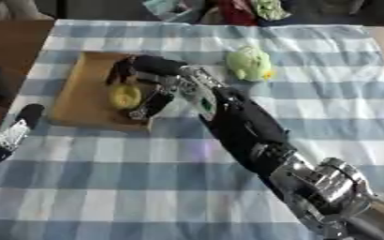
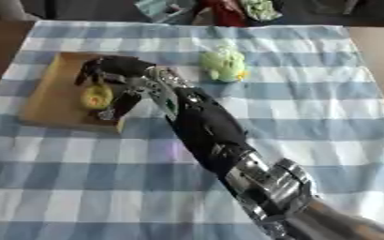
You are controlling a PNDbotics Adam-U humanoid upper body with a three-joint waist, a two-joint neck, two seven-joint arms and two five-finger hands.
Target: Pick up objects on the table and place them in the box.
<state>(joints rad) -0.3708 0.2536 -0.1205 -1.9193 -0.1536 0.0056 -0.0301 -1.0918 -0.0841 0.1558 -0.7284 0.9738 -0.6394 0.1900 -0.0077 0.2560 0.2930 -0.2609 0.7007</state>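
Reaching over the box (image 1: pixel 77 101), the right robot hand (image 1: pixel 142 77) curls its fingers around a yellow toy (image 1: pixel 124 96) inside it. A green toy (image 1: pixel 249 63) lies on the checked worktop (image 1: pixel 146 187) nearby. The left robot hand (image 1: pixel 11 133) rests relaxed at the left edge.

I count one wooden box (image 1: pixel 77 93) on the checked cloth. One yellow toy (image 1: pixel 124 96) sits inside it, and one pale green soft toy (image 1: pixel 249 63) lies on the cloth outside, so two toys on the table. Two of my hands show: the right hand (image 1: pixel 142 79) and the left hand (image 1: pixel 11 133).
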